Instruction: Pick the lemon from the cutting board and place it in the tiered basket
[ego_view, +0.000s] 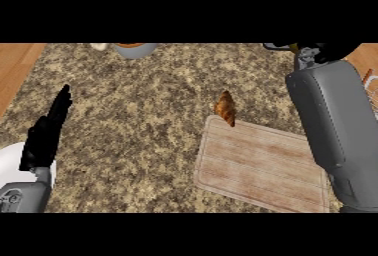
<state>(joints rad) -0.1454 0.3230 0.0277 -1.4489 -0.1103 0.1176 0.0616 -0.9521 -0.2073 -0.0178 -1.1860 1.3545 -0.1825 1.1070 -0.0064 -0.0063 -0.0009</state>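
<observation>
1. Nearest in, at 8 o'clock: the left hand (46, 131) rests beside a white plate (10, 161), fingers straight and together, holding nothing.
2. At 5 o'clock, the cutting board (260, 167) shows bare wood, no lemon on it. A brown pastry (225, 108) sits at its far left corner.
3. Up the right side runs the right forearm, with the right hand (319, 51) out at 1 o'clock. Whether it is clamped or spread, I cannot tell.
4. A sliver of yellow beside that hand I take for the lemon (294, 47). Too little shows to call its long axis or heading.
5. My read: pick done, carry under way.
6. Next call: swing toward the tiered basket (371, 86), whose wires peek in at 3 o'clock, and lower over a tier before letting go.
</observation>
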